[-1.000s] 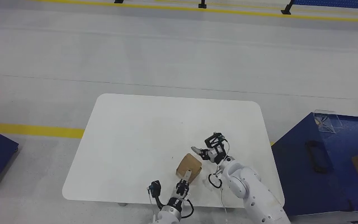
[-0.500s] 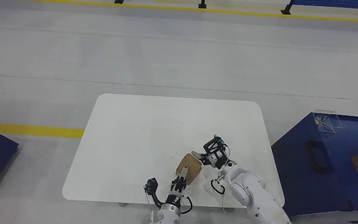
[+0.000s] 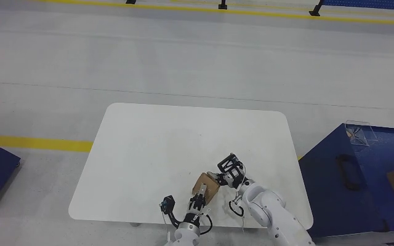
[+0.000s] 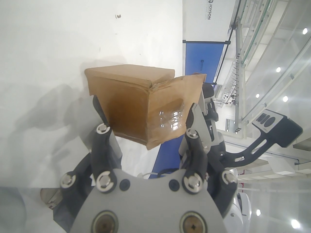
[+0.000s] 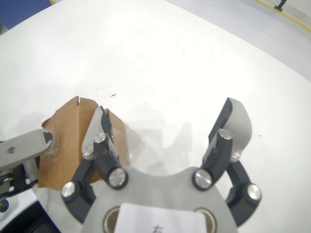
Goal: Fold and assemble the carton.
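Observation:
A small brown carton [image 3: 206,184] is near the front edge of the white table [image 3: 154,141], right of the middle. In the left wrist view the carton [image 4: 131,103] is tilted with one corner toward the camera and a taped flap on one side. My left gripper [image 4: 145,105] is closing around it, one finger on each side. My right gripper [image 5: 165,109] is open just right of the carton [image 5: 65,132]. One of its fingers [image 5: 103,120] rests against the carton's edge, and the other is over bare table. From above, the right gripper [image 3: 226,170] is beside the carton's far right corner.
A blue cabinet [image 3: 351,178] stands close to the table's right side. Another blue object [image 3: 6,163] is on the floor at the left. The table's back and left parts are bare white surface.
My right gripper has moved left and toward the front edge until one finger meets the carton. The left gripper has begun to close around the carton, and the carton has shifted slightly.

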